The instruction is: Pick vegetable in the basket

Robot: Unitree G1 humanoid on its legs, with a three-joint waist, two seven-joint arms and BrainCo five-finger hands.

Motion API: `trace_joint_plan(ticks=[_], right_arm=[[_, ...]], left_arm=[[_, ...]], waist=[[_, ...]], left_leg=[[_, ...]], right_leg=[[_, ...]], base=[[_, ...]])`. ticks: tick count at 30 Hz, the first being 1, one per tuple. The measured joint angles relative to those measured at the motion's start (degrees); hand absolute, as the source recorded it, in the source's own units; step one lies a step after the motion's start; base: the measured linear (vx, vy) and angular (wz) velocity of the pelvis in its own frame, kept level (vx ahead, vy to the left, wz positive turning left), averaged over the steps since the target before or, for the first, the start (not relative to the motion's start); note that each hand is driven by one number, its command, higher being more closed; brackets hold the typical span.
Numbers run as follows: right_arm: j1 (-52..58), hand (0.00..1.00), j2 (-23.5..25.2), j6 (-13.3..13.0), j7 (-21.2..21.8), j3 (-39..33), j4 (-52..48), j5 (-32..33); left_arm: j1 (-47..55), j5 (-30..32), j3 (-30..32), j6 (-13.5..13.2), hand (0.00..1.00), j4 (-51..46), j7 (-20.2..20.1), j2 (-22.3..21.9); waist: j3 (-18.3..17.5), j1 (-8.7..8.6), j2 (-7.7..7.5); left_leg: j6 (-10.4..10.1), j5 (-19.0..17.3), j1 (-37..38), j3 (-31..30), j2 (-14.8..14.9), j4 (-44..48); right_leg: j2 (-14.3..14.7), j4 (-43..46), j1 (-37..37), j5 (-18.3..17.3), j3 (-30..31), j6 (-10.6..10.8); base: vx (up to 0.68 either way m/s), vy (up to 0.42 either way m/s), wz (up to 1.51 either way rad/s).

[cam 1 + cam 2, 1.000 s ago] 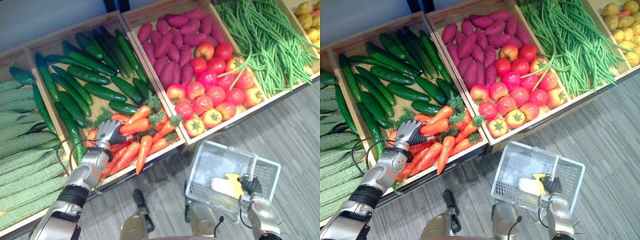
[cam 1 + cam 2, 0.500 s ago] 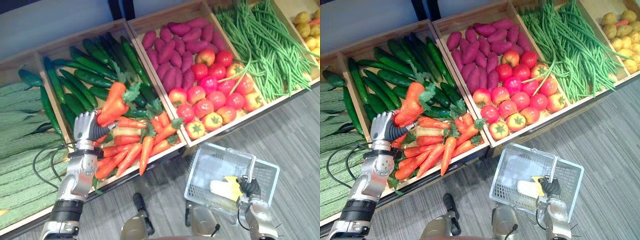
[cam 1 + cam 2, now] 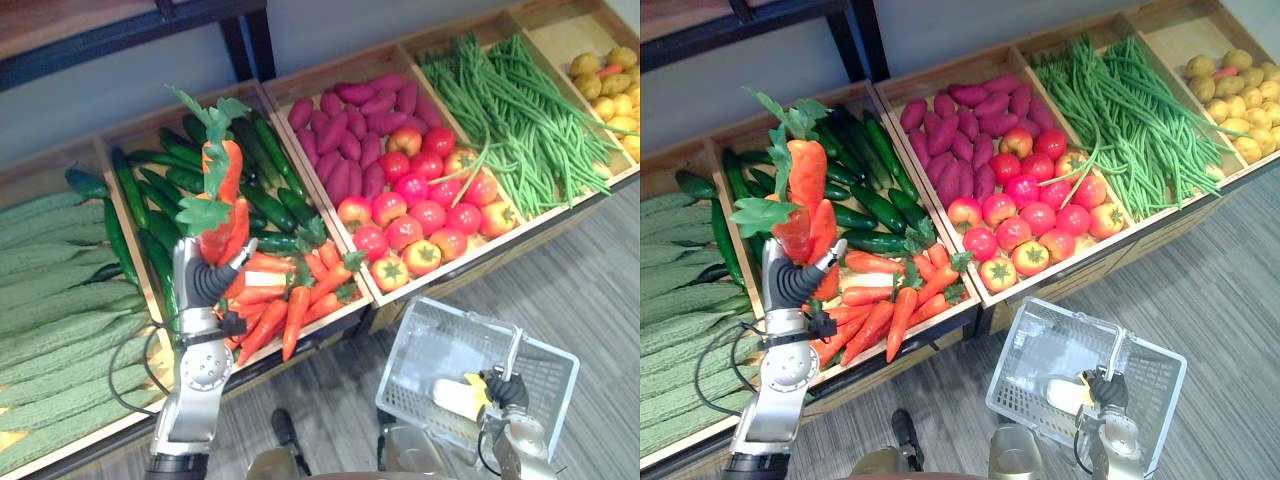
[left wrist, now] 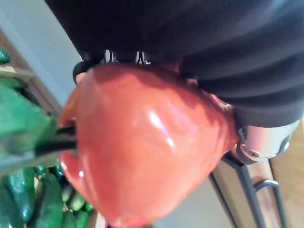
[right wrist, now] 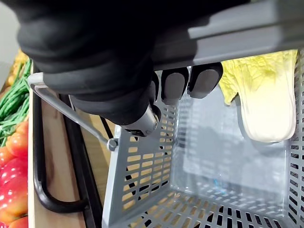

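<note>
My left hand [image 3: 206, 283] is shut on three orange carrots [image 3: 226, 203] with green leafy tops and holds them upright, well above the carrot crate [image 3: 290, 290]. Close up in the left wrist view, a carrot [image 4: 147, 142] sits against the hand's dark cover [image 4: 199, 38]. At the lower right, over the floor, hangs a pale grey plastic basket [image 3: 421, 322] with my right hand [image 3: 506, 390] shut on its handle [image 5: 66, 116]. A pale yellow-green cabbage [image 5: 266, 104] lies inside the basket, and it also shows from above as the cabbage [image 3: 458, 398].
The wooden stand holds bitter gourds [image 3: 50, 300], cucumbers [image 3: 150, 190], sweet potatoes [image 3: 345, 125], tomatoes [image 3: 425, 205], green beans [image 3: 510, 110] and potatoes [image 3: 610, 85]. Grey floor [image 3: 590, 290] runs in front of the stand, around the basket.
My left hand closed on carrots in the crate and lifted them up high above it. The right hand and basket held still; the camera shifted a little.
</note>
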Motion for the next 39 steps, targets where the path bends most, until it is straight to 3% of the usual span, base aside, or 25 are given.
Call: trace_joint_plan(ticks=[2,7,12,13,15,16,17,18,19,20,22,23,25,26,27,28,29,30,32,33,34,36,39], right_arm=[[0.62,1.00,0.89,0.06,-0.96,0.09,-3.83,0.08],[3.11,1.00,2.16,0.30,-2.13,2.34,-15.94,-0.02],[4.77,1.00,4.59,0.32,-3.17,4.59,-26.50,-0.46],[3.63,1.00,5.01,0.32,-3.45,5.11,-27.33,-0.88],[2.17,1.00,5.58,0.27,-3.69,5.91,-27.56,-1.48],[0.32,1.00,5.42,0.27,-3.75,7.14,-27.42,-1.85],[-1.57,1.00,4.50,0.27,-3.41,8.83,-26.48,-1.87],[-2.29,1.00,3.84,0.27,-3.34,9.56,-26.07,-1.87],[-3.22,1.00,2.37,0.27,-3.11,10.23,-25.91,-1.85],[-4.45,1.00,0.59,0.42,-2.75,11.10,-25.90,-1.84],[-5.55,1.00,-1.48,0.43,-1.57,12.61,-25.90,-1.83],[-6.16,1.00,-2.59,0.42,-0.79,13.68,-25.91,-1.84],[-6.63,1.00,-3.85,0.42,-0.49,14.95,-25.91,-1.83],[-7.01,1.00,-3.65,0.38,-0.57,16.05,-25.92,-1.58],[-7.70,1.00,-3.74,0.39,-0.59,16.57,-25.91,-1.14],[-8.89,1.00,-3.65,0.41,-0.62,17.69,-25.91,-0.49],[-9.48,1.00,-3.64,0.41,-0.62,18.48,-25.91,0.01],[-10.74,1.00,-3.40,0.41,-0.61,20.29,-25.91,0.76],[-11.04,1.00,-3.49,0.41,-0.59,20.84,-25.92,0.92],[-11.80,1.00,-3.89,0.37,-0.36,21.87,-26.08,2.69],[-11.75,1.00,-3.96,0.39,-0.07,22.46,-26.03,3.58],[-11.66,1.00,-3.09,0.39,0.82,23.53,-27.95,6.41],[-11.59,1.00,-2.79,0.40,2.26,24.20,-28.23,8.49]], left_arm=[[0.86,-1.03,-1.81,-0.20,1.00,-0.10,-0.86,-0.77],[0.88,-2.49,-5.49,-0.30,1.00,-2.24,-0.96,-1.73],[0.62,-2.49,-7.81,-0.40,1.00,-3.67,-2.00,-2.00],[0.52,-2.47,-8.06,-0.41,1.00,-3.65,-2.02,-1.86],[0.41,-2.48,-8.39,-0.41,1.00,-3.54,-2.05,-1.61],[-0.18,-2.47,-8.04,-0.41,1.00,-2.66,-2.04,-1.55],[-0.95,-2.46,-7.09,-0.42,1.00,-1.68,-1.92,-1.57],[-1.67,-2.47,-6.96,-0.41,1.00,-0.89,-1.87,-1.56],[-3.99,-2.45,-7.36,-0.38,1.00,1.49,-2.06,-1.95],[-6.19,-2.42,-7.70,-0.36,1.00,3.23,-2.33,-2.80],[-8.40,-2.39,-8.04,-0.39,1.00,4.50,-3.03,-3.60],[-9.78,-2.38,-8.71,-0.44,1.00,5.78,-3.29,-3.70],[-10.54,-2.37,-9.90,-0.46,1.00,8.10,-3.45,-3.63],[-10.11,-2.39,-10.71,-0.52,1.00,9.12,-3.48,-3.34],[-9.83,-2.39,-11.33,-0.53,1.00,9.31,-3.47,-3.40],[-9.20,-2.39,-11.97,-0.60,1.00,9.42,-3.47,-3.09],[-8.81,-2.37,-12.13,-0.60,1.00,9.82,-3.44,-3.00],[-7.95,-2.38,-12.54,-0.49,1.00,11.23,-3.33,-2.90],[-7.90,-2.37,-12.87,-0.43,1.00,11.76,-3.30,-2.79],[-8.21,-2.16,-14.12,-0.33,1.00,12.14,-3.20,-2.70],[-8.18,-1.94,-14.69,-0.32,1.00,12.42,-3.25,-2.59],[-9.67,-1.92,-15.12,-0.31,1.00,13.72,-3.31,-2.63],[-10.26,-1.88,-16.64,0.57,1.00,16.13,-3.83,-2.61]], waist=[[-0.17,0.19,-0.32],[-0.75,1.41,-0.49],[-2.16,1.74,-1.11],[-2.32,1.79,-1.21],[-2.53,1.43,-1.62],[-2.80,1.61,-1.83],[-2.96,1.78,-1.40],[-2.97,1.74,-1.11],[-3.19,0.95,0.17],[-3.24,-0.14,1.34],[-3.31,-0.18,2.13],[-3.30,-0.39,2.13],[-3.28,-0.53,2.08],[-2.98,-0.21,1.58],[-2.97,-0.01,1.68],[-3.15,0.10,2.04],[-2.83,0.34,1.49],[-2.58,1.69,1.05],[-2.31,2.05,0.58],[-2.91,2.69,1.91],[-3.34,3.24,1.65],[-3.21,2.54,-0.45],[-3.46,2.42,-0.43]], left_leg=[[-0.90,-2.45,-0.22,1.63,0.80,3.08],[-0.99,-10.28,-2.90,1.38,2.24,13.57],[-2.15,-16.73,-0.68,13.39,7.02,21.99],[-2.14,-17.32,0.79,17.64,7.86,22.19],[-2.17,-17.35,2.77,22.00,8.21,21.79],[-2.19,-17.34,6.07,25.56,8.02,20.73],[-2.19,-17.34,8.64,27.09,7.73,19.44],[-2.23,-17.36,9.25,27.80,7.65,18.84],[-2.28,-17.32,10.39,28.64,7.48,17.38],[-3.40,-16.56,11.97,29.90,7.43,16.22],[-3.74,-15.55,13.84,30.80,7.67,17.13],[-3.42,-14.66,13.91,30.16,9.07,21.76],[0.43,-11.22,12.21,25.76,11.88,33.09],[0.68,-11.80,8.84,18.28,12.47,40.54],[-0.59,-15.77,5.13,11.94,11.41,43.99],[0.61,-19.51,0.40,5.58,9.07,45.20],[1.82,-21.07,-1.42,2.73,7.85,44.15],[2.78,-22.69,-4.49,-3.59,3.53,38.41],[2.74,-22.58,-5.53,-6.00,2.24,35.37],[1.70,-16.94,-7.48,-10.77,0.66,24.20],[1.76,-16.49,-6.97,-10.00,0.45,24.18],[2.63,-16.22,-4.92,-7.54,-1.85,19.98],[3.21,-15.53,-2.03,-5.37,-3.46,16.25]], right_leg=[[1.04,0.55,-1.05,0.04,3.86,-0.03],[3.91,1.95,-4.90,1.16,12.48,-0.27],[8.26,0.26,-7.46,3.64,20.24,-1.11],[6.55,0.11,-8.30,2.16,12.16,-3.73],[2.91,1.40,-9.78,1.36,-1.61,-6.24],[-2.00,3.45,-9.63,2.76,-21.67,-10.87],[-3.43,4.96,-9.37,4.98,-30.67,-13.04],[-3.15,5.45,-9.58,5.21,-31.65,-12.01],[-1.82,5.83,-10.29,5.09,-30.62,-10.91],[-0.13,5.90,-10.72,4.96,-28.23,-10.73],[1.52,5.98,-10.82,4.66,-25.12,-10.39],[2.12,5.93,-10.23,4.33,-23.30,-10.21],[2.94,4.24,-7.67,4.17,-20.31,-10.19],[2.70,2.26,-5.57,3.63,-17.97,-10.49],[2.83,0.86,-4.72,3.80,-16.73,-10.61],[2.83,-0.21,-4.03,3.83,-14.53,-10.68],[2.82,-0.67,-3.58,3.87,-13.24,-10.73],[2.62,-1.34,-2.15,4.05,-9.68,-10.80],[2.63,-1.58,-1.73,4.26,-8.82,-10.52],[3.91,-3.07,-0.97,5.92,-6.68,-7.85],[4.27,-4.67,-0.37,6.78,-4.37,-6.43],[2.64,-8.71,0.72,8.85,-2.11,-4.55],[1.73,-8.69,0.91,9.25,-0.39,-3.44]], base=[[-0.04,-0.012,-0.61],[-0.01,-0.015,-0.99],[0.01,0.024,-1.44],[-0.06,0.033,-1.83],[0.03,0.021,-1.71],[0.12,-0.077,-2.58],[0.16,-0.159,-2.52],[0.14,-0.187,-1.76],[0.14,-0.149,-1.19],[0.11,-0.094,-1.10],[0.13,-0.015,-1.06],[0.15,0.029,-1.04],[0.12,0.055,-0.75],[0.09,0.087,-0.65],[0.09,0.123,-0.78],[0.06,0.100,-0.70],[0.11,0.164,-1.13],[0.09,0.145,-1.06],[0.05,0.141,-0.87],[0.01,0.129,-1.09],[0.06,0.135,-1.19],[0.11,0.158,-0.52],[0.10,0.152,-0.31]])
